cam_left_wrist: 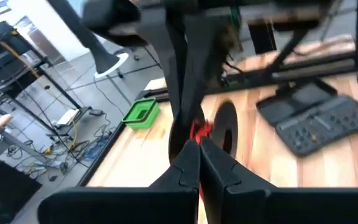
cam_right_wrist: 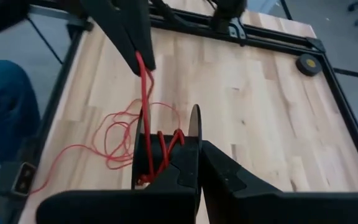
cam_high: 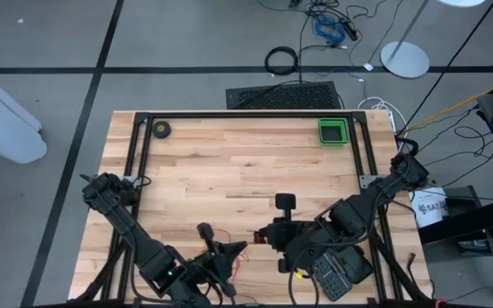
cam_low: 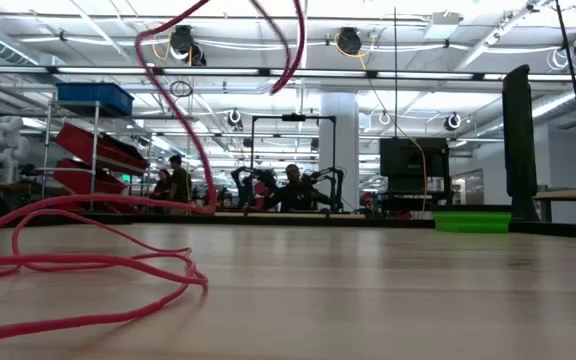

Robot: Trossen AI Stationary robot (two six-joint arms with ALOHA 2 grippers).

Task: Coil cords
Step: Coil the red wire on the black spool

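Two pincers of mine meet near the desk's [cam_high: 229, 171] front edge in the high view: left pincer [cam_high: 227, 254] and right pincer [cam_high: 268, 235], the red cords [cam_high: 245, 248] between them, a green tray [cam_high: 333, 132] far off. Low view: cords [cam_low: 88, 260] loop loosely on the desk (people sit beyond). Left wrist view: left pincer [cam_left_wrist: 199, 163] is pressed together on red wire. Right wrist view: right pincer [cam_right_wrist: 199, 163] is clamped together at a dark spool [cam_right_wrist: 166, 149] wound with red wire.

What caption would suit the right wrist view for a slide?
Right claw shut at a dark spool wound with red wire; left claw pinches the wire above.
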